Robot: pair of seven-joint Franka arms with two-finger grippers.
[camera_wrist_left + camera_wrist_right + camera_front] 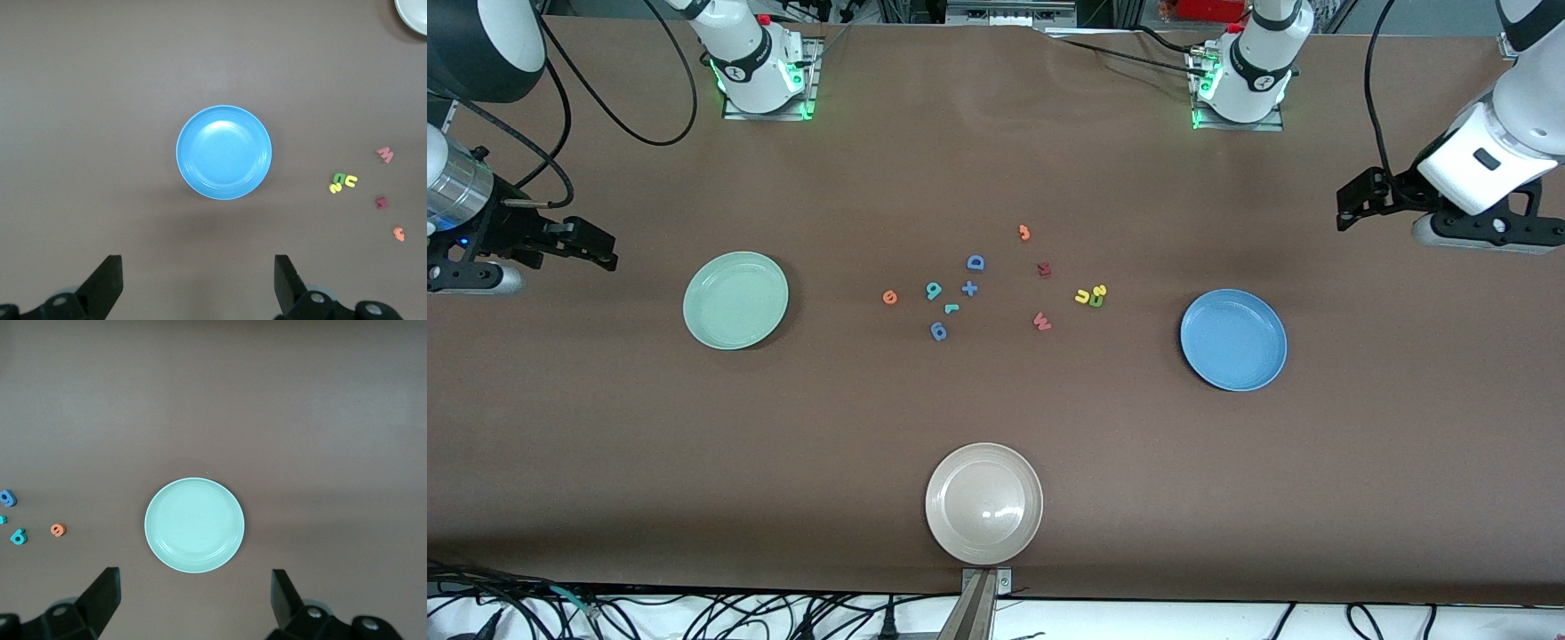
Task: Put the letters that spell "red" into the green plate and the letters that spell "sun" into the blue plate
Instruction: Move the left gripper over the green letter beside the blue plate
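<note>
Beige-white plate [983, 503], red W [1041, 322], blue D [975, 262], blue plus [969, 288].

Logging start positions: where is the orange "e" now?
In the front view, the orange "e" lies on the table between the green plate and the teal "d".

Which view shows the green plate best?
The right wrist view: the green plate sits whole and central, seen from above. The front view shows it smaller, toward the right arm's end. The left wrist view misses it.
</note>
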